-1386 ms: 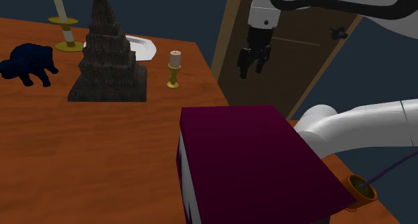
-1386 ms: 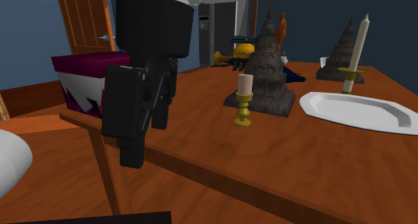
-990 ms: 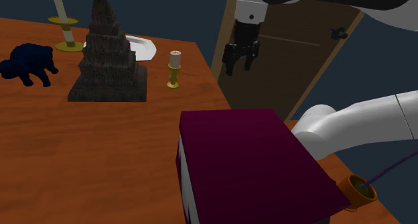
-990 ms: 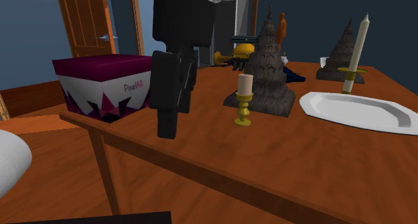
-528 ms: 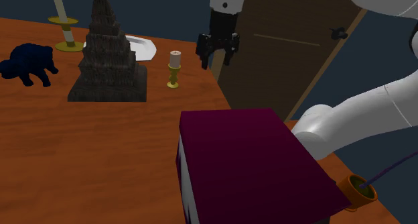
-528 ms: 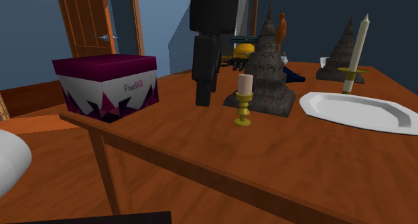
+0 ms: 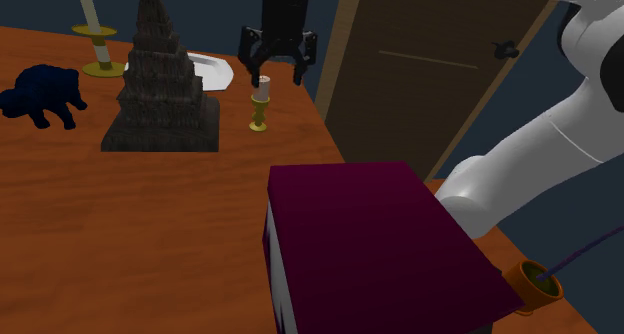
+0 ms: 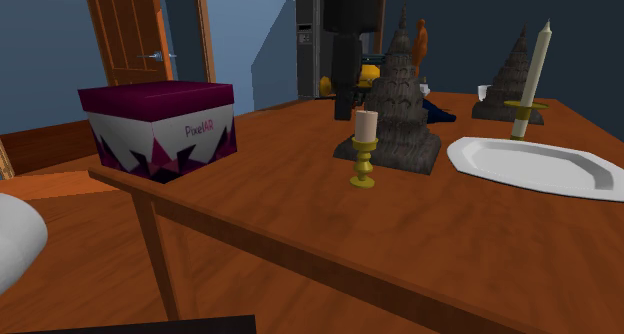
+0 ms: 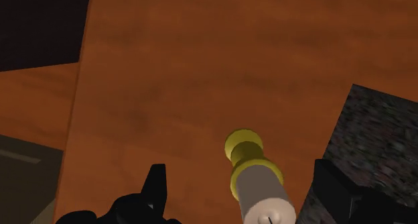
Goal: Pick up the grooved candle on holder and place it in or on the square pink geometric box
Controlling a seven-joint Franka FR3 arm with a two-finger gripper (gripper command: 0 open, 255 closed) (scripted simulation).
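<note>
Wooden counter [image 7: 150, 232] carrying the objects.

(a) Box [image 7: 370, 232], the largest item, stands at the counter's corner nearest the stand. Its top is deep magenta. In the second exterior view its sides [image 8: 160, 122] are white with a dark jagged band and pink lettering.

(b) Dark stepped tower [image 7: 160, 82] stands further in from the edge, with a white plate [image 7: 215, 70] behind it towards the far edge.

(c) Pincer [image 7: 275, 77] is spread wide and holds nothing. It hangs directly over the candle. In the wrist view its two fingers flank the candle with a clear gap on each side, touching neither it nor the counter.

(d) Candle [image 7: 260, 97] stands upright close to the counter's edge on the door side, just beside the tower's corner and well apart from the box. It is a short, pale cylinder with a small dark wick [image 9: 260, 189], set on a gold holder with a knobbed stem and round foot [image 8: 365, 142].
</note>
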